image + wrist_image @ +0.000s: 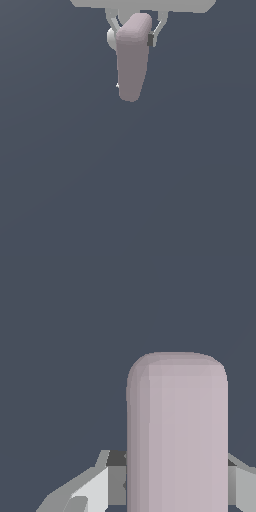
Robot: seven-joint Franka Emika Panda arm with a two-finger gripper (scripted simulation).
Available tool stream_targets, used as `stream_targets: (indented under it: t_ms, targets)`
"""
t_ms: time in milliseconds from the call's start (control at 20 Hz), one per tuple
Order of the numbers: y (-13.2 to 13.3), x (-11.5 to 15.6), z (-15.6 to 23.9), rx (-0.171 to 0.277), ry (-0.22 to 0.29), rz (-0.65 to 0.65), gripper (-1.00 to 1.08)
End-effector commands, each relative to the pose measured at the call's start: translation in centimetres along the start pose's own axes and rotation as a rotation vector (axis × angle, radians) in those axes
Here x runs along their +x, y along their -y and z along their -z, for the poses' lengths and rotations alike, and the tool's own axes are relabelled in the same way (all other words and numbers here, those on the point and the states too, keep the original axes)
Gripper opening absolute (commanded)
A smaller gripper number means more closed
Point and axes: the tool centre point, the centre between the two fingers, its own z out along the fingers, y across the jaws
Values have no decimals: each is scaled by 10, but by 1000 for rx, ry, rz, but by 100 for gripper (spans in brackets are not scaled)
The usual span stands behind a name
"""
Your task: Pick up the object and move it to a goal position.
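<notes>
The object (pixel 133 57) is a pale pinkish-mauve bar with rounded ends, hanging lengthwise near the top of the exterior view. My gripper (pixel 134 35) is shut on the object's upper end, one white finger on each side. In the wrist view the object (pixel 177 431) fills the middle, with the grey fingers (pixel 107 483) pressed against both of its sides. The gripper's upper body is cut off by the frame edge. No goal marker shows in either view.
A plain dark blue-grey surface (pixel 128 175) fills the background in both views. A small white rounded part (pixel 111 37) shows just behind the object on the exterior view's left.
</notes>
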Motion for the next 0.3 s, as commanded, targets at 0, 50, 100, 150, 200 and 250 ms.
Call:
stream_targets:
  t_ms: [0,50,100,150,200,250]
  targets:
    - [0,0,3,0,0,0,-100]
    - [0,0,4,0,0,0,-100]
    - [0,0,4,0,0,0,-100]
    - [0,1,5,0,0,0,-100]
    - [0,1,5,0,0,0,-100]
    - [0,1,5,0,0,0,-100]
